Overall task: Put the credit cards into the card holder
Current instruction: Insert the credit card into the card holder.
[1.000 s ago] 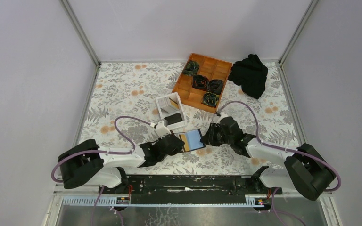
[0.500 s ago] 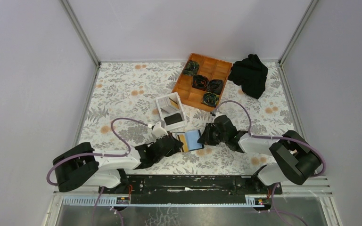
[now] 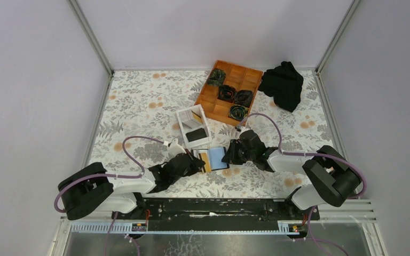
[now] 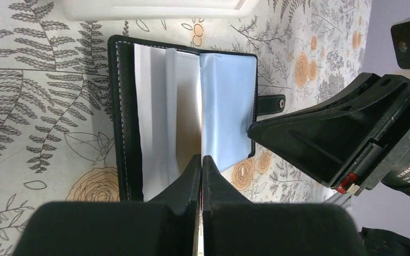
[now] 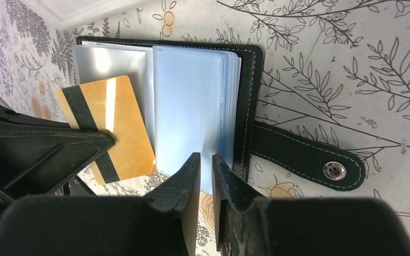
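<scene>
Centre frame, my left gripper (image 4: 201, 161) is pinching the orange credit card (image 5: 109, 125) further into the card holder (image 5: 249, 101), clamped by my right gripper (image 5: 205, 160).

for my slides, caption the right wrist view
Right gripper pinches sleeves of the open card holder; left gripper holds an orange card over it

White left arm (image 3: 131, 183) and right arm (image 3: 291, 160) with bulky black joint housings (image 3: 85, 191), looping purple cables (image 3: 141, 137), black wedge-shaped pincer fingers (image 4: 181, 181), red tab (image 4: 347, 183)
</scene>
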You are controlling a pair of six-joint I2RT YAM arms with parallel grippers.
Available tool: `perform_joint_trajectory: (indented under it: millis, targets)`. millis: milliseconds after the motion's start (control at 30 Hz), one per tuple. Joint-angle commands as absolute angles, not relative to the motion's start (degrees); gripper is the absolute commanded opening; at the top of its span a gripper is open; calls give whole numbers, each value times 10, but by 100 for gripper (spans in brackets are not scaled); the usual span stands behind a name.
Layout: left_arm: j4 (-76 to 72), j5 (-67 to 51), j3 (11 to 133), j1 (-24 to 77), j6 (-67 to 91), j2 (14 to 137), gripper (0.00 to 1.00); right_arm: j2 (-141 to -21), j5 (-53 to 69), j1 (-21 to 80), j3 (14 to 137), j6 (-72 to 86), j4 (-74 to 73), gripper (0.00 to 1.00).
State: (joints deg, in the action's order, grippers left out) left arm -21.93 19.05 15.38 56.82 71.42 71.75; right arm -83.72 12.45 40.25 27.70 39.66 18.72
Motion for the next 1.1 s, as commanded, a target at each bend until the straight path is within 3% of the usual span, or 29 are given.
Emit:
perform_joint_trajectory:
  millis: [0,1067]
  targets:
    - [-302,168,144,556,702,728,0,-845,101,411,294,383,185,21]
    - [-329,158,138,539,656,735,0,-844,91,411,292,372,170,21]
